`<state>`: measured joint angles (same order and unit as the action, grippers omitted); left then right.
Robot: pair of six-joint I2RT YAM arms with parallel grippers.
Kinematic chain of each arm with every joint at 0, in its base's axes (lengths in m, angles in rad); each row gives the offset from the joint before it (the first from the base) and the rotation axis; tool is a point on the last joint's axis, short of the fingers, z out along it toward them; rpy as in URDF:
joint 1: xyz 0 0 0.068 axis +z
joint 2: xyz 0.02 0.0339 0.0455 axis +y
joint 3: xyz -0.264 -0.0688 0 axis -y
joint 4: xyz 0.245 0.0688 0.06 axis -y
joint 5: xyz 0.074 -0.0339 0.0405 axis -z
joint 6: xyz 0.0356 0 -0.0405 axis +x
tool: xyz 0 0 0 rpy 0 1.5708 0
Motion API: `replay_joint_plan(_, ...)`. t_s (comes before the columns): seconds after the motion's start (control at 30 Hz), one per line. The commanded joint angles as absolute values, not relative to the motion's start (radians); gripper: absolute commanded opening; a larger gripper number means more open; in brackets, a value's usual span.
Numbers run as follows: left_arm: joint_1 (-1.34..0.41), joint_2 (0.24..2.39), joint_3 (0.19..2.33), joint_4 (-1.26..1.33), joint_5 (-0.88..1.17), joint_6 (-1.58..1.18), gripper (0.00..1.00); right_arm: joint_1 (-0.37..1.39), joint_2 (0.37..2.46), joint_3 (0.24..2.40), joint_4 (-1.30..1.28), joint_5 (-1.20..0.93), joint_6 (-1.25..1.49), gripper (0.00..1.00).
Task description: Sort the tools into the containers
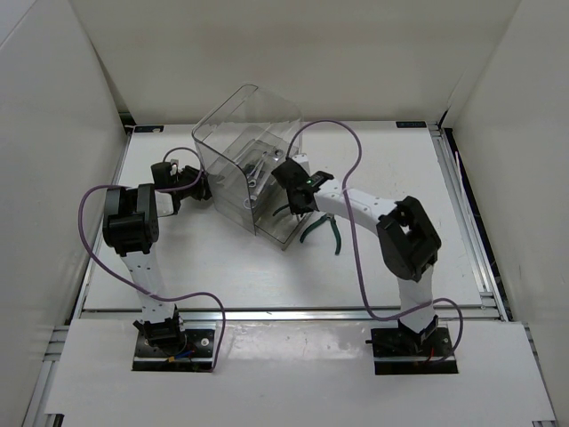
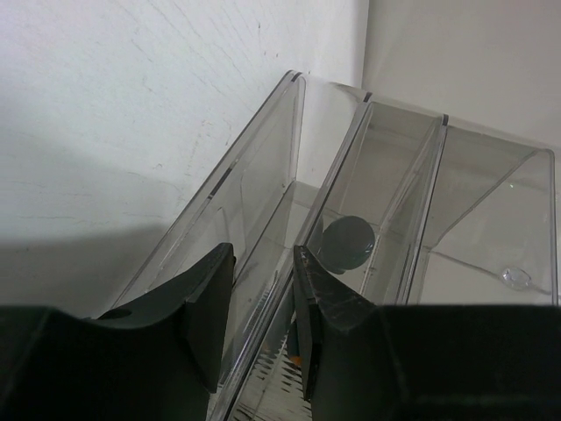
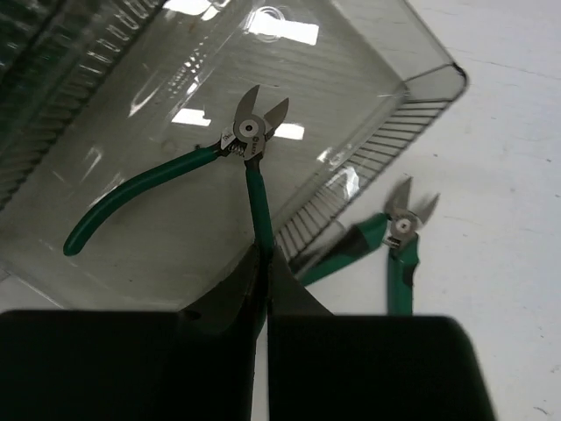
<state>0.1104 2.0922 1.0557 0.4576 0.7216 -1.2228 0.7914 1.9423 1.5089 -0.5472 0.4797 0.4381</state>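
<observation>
Right gripper (image 3: 263,263) first, since it fills the bottom of its own camera. Its fingers are pinched fully together on one green handle of the pliers (image 3: 241,145), which point nose-out over the floor of a pulled-out clear drawer (image 3: 394,96). The other handle swings free off to the left. Just past the drawer's ribbed front edge, a second pliers (image 3: 399,237) lies on the white table (image 3: 508,175), outside the drawer and just beside it.

So the step in hand is getting the first pair into that drawer. Next move as I read it: lower a touch and open the fingers so the tool lands flat inside the walls. Then back out and go for the pair on the table. That one sits close to the drawer front, so the approach needs care.

Further off, the left gripper (image 2: 263,289) sits part-open astride a side wall of the cabinet (image 2: 254,175). It looks like it's clamping the wall to steady the whole thing, but clear plastic makes contact hard to call.

Stuff I can't get: the screwdriver. From above there are metal wrenches inside the cabinet. The drawer's near end is cut off by the gripper body.
</observation>
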Motion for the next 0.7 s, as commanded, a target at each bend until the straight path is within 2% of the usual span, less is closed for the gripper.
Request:
replay_joint_plan(0.0, 0.110, 2.019, 1.029, 0.466, 0.742, -1.247, 0.45, 0.810, 1.963, 1.633, -0.601, 0.467, 0.451, 0.00)
replay_joint_plan(0.03, 0.104, 2.019, 1.025, 0.472, 0.742, -1.252, 0.45, 0.807, 1.976, 1.650, -0.610, 0.451, 0.454, 0.12)
replay_joint_plan(0.13, 0.110, 2.022, 1.026, 0.483, 0.742, -1.262, 0.45, 0.804, 2.000, 1.712, -0.650, 0.426, 0.475, 0.36)
replay_joint_plan(0.2, 0.110, 2.025, 1.025, 0.489, 0.742, -1.270, 0.45, 0.798, 1.976, 1.707, -0.663, 0.439, 0.497, 0.46)
replay_joint_plan(0.23, 0.110, 2.022, 1.025, 0.494, 0.742, -1.273, 0.45, 0.784, 1.918, 1.665, -0.626, 0.442, 0.509, 0.54)
replay_joint_plan(0.3, 0.109, 2.025, 1.025, 0.498, 0.742, -1.281, 0.45, 0.773, 1.841, 1.590, -0.577, 0.436, 0.528, 0.64)
replay_joint_plan(0.47, 0.113, 2.031, 1.020, 0.506, 0.742, -1.287, 0.45, 0.681, 1.608, 1.271, -0.491, 0.448, 0.632, 0.64)
replay_joint_plan(0.53, 0.111, 2.037, 1.020, 0.506, 0.745, -1.289, 0.45, 0.657, 1.559, 1.188, -0.473, 0.399, 0.641, 0.60)
replay_joint_plan(0.67, 0.110, 2.040, 1.014, 0.508, 0.746, -1.285, 0.45, 0.650, 1.525, 1.063, -0.399, 0.325, 0.632, 0.27)
